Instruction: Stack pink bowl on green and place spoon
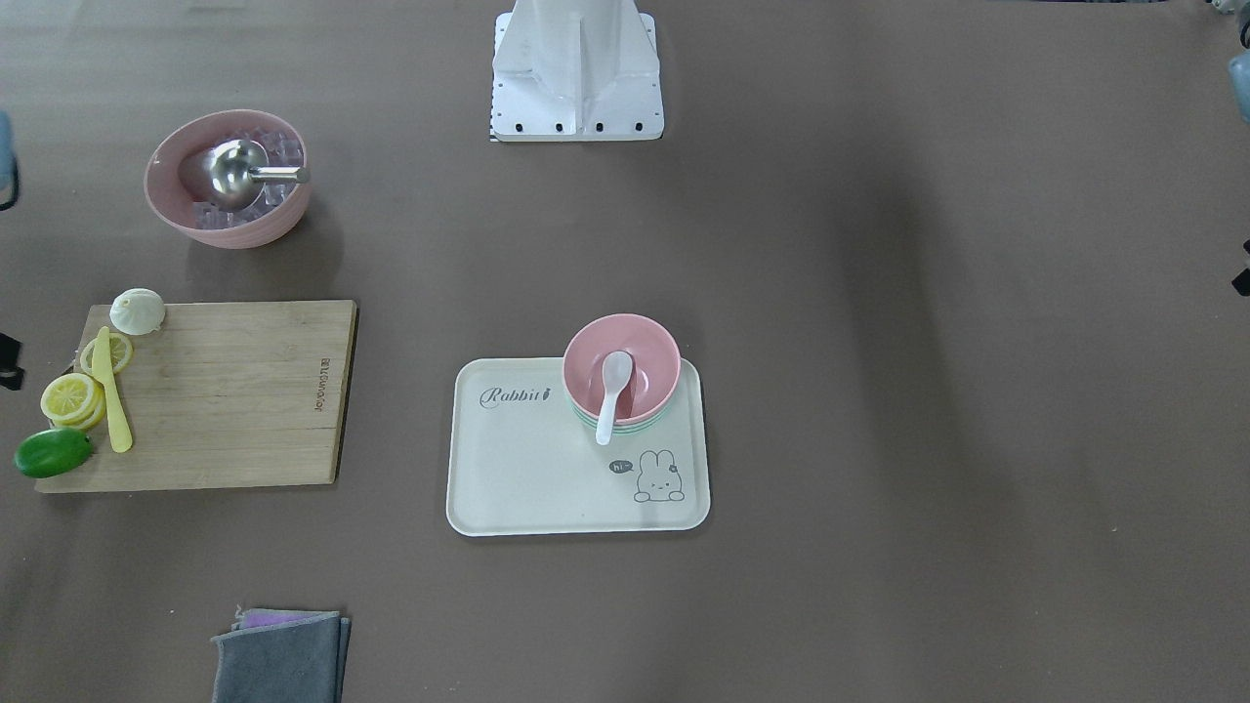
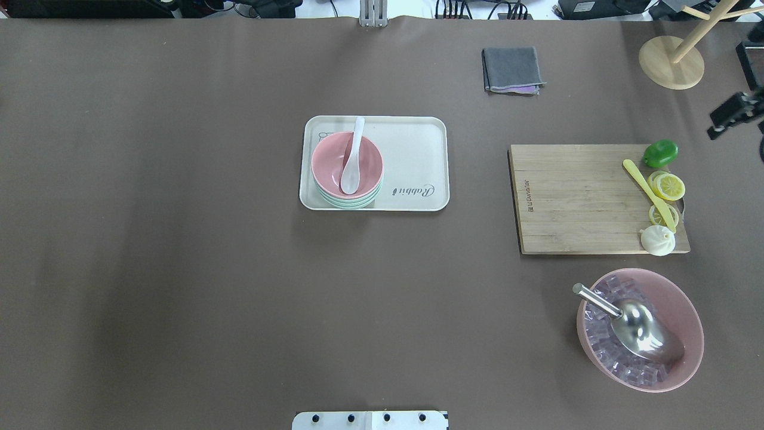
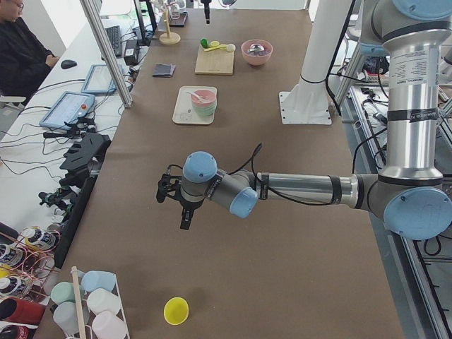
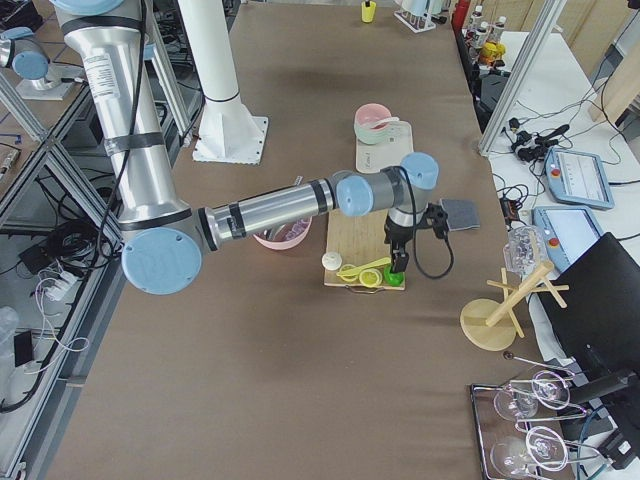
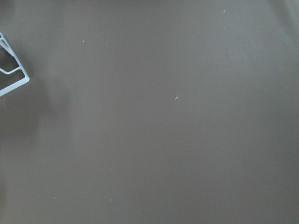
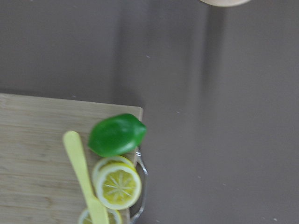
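Observation:
The pink bowl (image 1: 645, 363) sits nested on the green bowl (image 1: 625, 427) at one corner of the cream rabbit tray (image 1: 527, 469). The white spoon (image 1: 612, 391) lies in the pink bowl with its handle over the rim. The stack also shows in the overhead view (image 2: 370, 158). My left gripper (image 3: 185, 223) hangs over bare table far from the tray; it is open. My right gripper (image 4: 400, 264) hovers by the end of the cutting board, above the lime; it is open too. Neither holds anything I can see.
A wooden cutting board (image 2: 579, 197) carries a lime (image 2: 660, 153), lemon slices (image 2: 668, 186), a yellow knife (image 2: 647, 192) and a white bun (image 2: 657, 240). A large pink bowl (image 2: 686, 298) holds ice cubes and a metal scoop (image 2: 638, 325). A grey cloth (image 2: 512, 69), a wooden stand (image 2: 671, 63) and a yellow cup (image 3: 176, 310) are also here.

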Controlling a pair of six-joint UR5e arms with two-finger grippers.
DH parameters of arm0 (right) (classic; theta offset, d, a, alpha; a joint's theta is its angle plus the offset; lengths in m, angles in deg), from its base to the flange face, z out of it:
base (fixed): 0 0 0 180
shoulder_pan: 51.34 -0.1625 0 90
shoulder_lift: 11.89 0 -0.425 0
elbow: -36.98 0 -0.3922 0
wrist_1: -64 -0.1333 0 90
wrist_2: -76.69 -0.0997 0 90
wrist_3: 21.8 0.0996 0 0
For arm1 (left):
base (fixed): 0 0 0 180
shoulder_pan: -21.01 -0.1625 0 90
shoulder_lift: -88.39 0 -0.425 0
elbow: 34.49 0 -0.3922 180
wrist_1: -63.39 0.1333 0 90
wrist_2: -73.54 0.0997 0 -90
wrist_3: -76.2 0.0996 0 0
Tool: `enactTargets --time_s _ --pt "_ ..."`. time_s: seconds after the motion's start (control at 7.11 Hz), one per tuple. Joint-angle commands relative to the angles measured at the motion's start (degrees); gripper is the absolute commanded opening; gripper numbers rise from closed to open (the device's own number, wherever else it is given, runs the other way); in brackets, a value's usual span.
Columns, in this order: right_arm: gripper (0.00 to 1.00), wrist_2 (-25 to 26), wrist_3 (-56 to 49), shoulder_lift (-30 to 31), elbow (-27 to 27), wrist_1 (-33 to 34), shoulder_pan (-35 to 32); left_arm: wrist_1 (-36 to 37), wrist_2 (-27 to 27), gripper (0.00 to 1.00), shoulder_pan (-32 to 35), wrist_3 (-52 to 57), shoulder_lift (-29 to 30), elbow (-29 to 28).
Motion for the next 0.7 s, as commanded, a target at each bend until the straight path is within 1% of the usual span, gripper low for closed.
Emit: enactTargets --time_s 0.0,0.14,0.28,0.42,0.56 --pt "1.00 -1.5 -7.3 4.1 2.2 0.0 -5.1 0.7 3.4 0.98 -0.2 0.4 -0.1 -1.5" --pt "1.00 -2.0 -7.4 5.3 2.0 -0.1 -6.1 2.3 3.3 0.98 -0.3 0.5 0.2 -1.3" --pt "1.00 -2.2 -7.4 5.5 1.8 -0.1 -6.9 8.3 3.0 0.98 0.2 4.2 0.7 -0.5" --pt "1.00 -2.4 -7.4 5.5 1.6 0.0 -7.3 15.4 3.0 0.98 3.1 12.3 2.2 0.8" --pt "1.00 -3.5 -7.4 6.1 1.6 0.0 -8.0 18.1 2.6 0.98 4.8 14.2 1.7 1.8"
